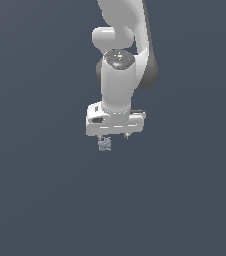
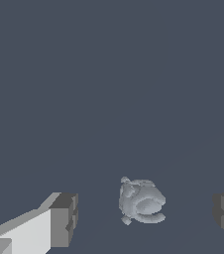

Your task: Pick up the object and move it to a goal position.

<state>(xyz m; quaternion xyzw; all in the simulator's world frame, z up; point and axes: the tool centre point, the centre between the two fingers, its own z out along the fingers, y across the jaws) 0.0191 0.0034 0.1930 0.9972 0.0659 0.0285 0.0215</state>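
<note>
— What does the object (image 2: 140,202) look like?

— It is a small lumpy grey-blue thing of irregular shape, with a rounded body and a hollow on one side, far smaller than the white hand above it.

— Where does it sit?

— In the wrist view it lies between the two fingers (image 2: 64,219), touching neither. In the exterior view it shows just beneath the gripper (image 1: 113,136), toward the exterior view's left.

— And the gripper's state?

— The fingers stand wide apart, with nothing clamped.

— How many of each?

— One object, one arm (image 1: 120,60), one gripper with two fingers.

— The surroundings?

— A plain, flat, dark slate-blue surface (image 2: 109,74) fills both views, with no edge or wall visible.
</note>
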